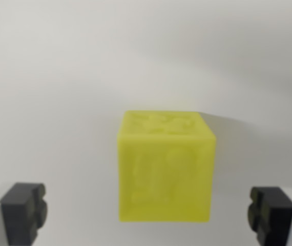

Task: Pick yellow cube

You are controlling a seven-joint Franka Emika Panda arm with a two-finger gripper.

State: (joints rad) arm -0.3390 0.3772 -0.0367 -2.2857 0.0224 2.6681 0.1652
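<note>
Wrist view: yellow cube is sitting on the white surface, between the fingertips but right of centre. Gripper is hanging spread wide, grasping nothing. Advise nudging toward the view's right before descending, then closing squarely on the side faces.

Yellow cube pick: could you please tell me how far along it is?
Done: the gripper is lined up, open, with the yellow cube between its fingers. In hand: the approach; neither finger touches the cube. Left: closing and lifting off the white surface.
</note>
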